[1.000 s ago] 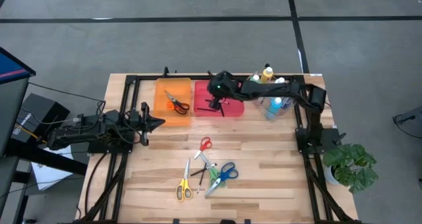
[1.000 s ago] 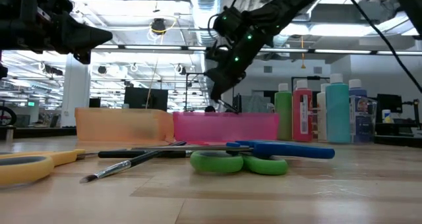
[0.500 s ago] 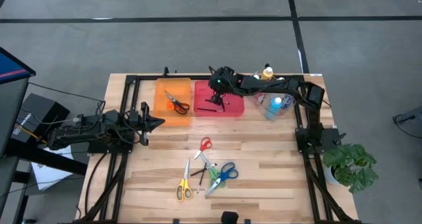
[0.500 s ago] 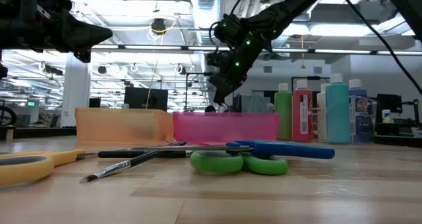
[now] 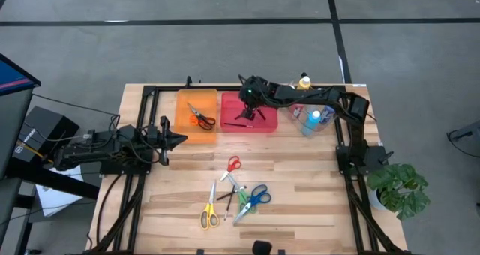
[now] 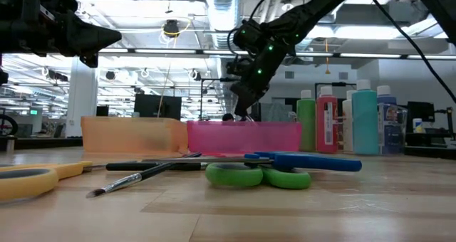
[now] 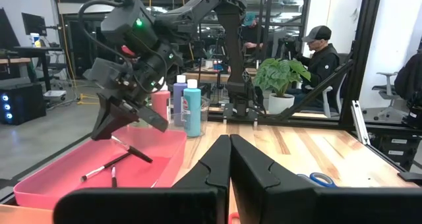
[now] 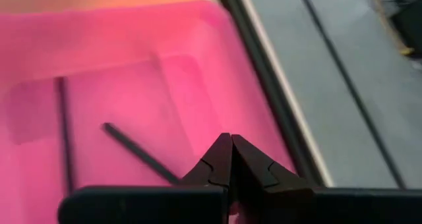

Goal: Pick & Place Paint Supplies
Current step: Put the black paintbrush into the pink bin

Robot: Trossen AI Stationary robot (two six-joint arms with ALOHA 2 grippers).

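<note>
My right gripper (image 5: 253,114) (image 8: 227,140) hovers shut over the pink tray (image 5: 268,124), just above its rim in the low view (image 6: 237,114). Thin dark brushes (image 8: 135,151) (image 7: 102,168) lie on the tray floor below it. More brushes (image 6: 142,172) and yellow (image 5: 208,214), red (image 5: 233,163), blue (image 5: 259,194) and green (image 6: 249,175) scissors lie mid-table. Orange scissors (image 5: 201,119) rest in the orange tray (image 5: 184,126). Paint bottles (image 6: 349,121) stand in a clear bin (image 5: 311,120). My left gripper (image 5: 182,139) waits shut near the left edge.
The black frame rails (image 5: 142,135) run along the table's sides. A yellow bottle (image 5: 304,82) stands at the far edge. A potted plant (image 5: 397,187) sits off the right side. A person (image 7: 316,53) sits in the room beyond.
My right gripper has drifted a little toward the table's far edge and slightly down, staying over the pink tray.
</note>
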